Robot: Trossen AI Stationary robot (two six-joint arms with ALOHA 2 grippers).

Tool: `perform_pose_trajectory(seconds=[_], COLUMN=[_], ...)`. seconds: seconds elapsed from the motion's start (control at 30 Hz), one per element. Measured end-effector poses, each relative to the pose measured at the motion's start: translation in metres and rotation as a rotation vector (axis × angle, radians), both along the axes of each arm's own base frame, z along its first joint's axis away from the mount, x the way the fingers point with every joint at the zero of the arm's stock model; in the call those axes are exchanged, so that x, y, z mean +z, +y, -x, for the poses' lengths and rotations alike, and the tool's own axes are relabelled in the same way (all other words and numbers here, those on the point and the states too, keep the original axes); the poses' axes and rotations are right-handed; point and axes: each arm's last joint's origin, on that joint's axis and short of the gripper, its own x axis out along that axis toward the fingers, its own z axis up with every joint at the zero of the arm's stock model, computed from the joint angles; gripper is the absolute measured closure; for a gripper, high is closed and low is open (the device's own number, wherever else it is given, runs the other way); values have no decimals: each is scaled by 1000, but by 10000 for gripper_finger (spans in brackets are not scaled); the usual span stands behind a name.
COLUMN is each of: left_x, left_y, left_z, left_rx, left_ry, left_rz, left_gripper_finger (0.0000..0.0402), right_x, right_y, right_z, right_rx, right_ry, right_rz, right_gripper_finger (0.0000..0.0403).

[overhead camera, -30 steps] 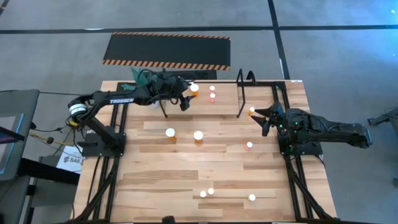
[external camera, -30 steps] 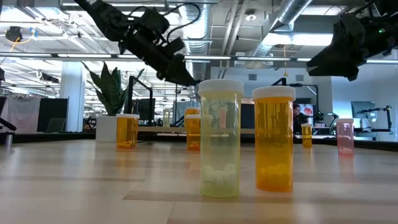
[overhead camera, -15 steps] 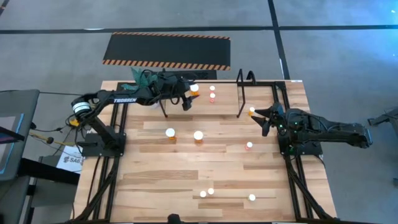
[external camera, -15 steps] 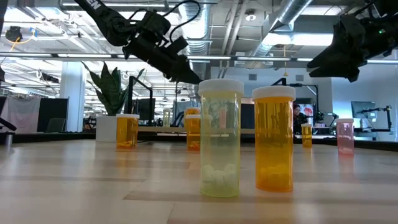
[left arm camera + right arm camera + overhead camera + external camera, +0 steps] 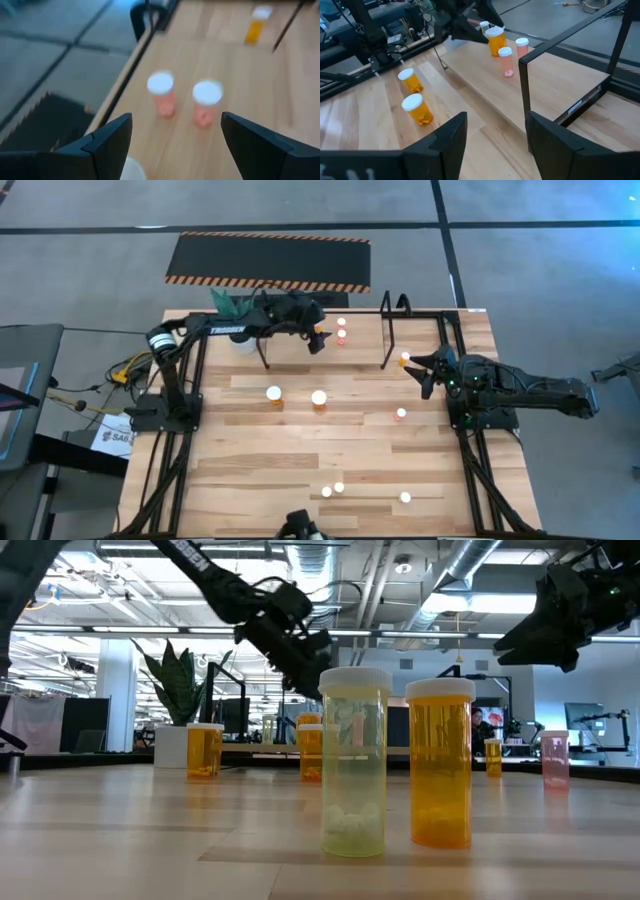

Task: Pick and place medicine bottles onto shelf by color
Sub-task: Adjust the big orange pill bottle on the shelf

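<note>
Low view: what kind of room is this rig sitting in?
Probably an open-plan lab or industrial workspace: exposed ceiling ducts, rows of desks with monitors beyond the table, and a potted plant at its far edge.

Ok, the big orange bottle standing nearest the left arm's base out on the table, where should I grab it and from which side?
Take the orange bottle across its body just under the white cap, coming straight down. It stands upright with bare board all around; its nearest neighbour stands apart, so open fingers fit either side. The left gripper is open above the shelf.
</note>
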Motion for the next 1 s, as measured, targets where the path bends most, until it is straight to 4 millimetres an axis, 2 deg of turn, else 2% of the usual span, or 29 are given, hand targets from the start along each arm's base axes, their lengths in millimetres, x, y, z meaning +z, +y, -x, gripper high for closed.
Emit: perform_pose_trajectory(seconds=[0.1,0.23,0.6,0.87,1.0], left_x=[4,18,15,10,7], left_y=[7,13,25,33,35], left_z=[-5,-3,8,10,9], left_rx=[30,9,-159,-163,-162], left_ry=[104,150,233,239,240], left_rz=[22,-8,-83,-91,-93], left_gripper_finger=[109,109,86,46,40], right_x=[0,0,-1,-1,-1], right_y=[0,0,0,0,0], right_z=[0,0,0,0,0], right_rx=[0,0,0,0,0], right_ry=[1,1,14,14,15], right_rz=[0,0,-2,-2,-2], right_gripper_finger=[178,178,178,178,178])
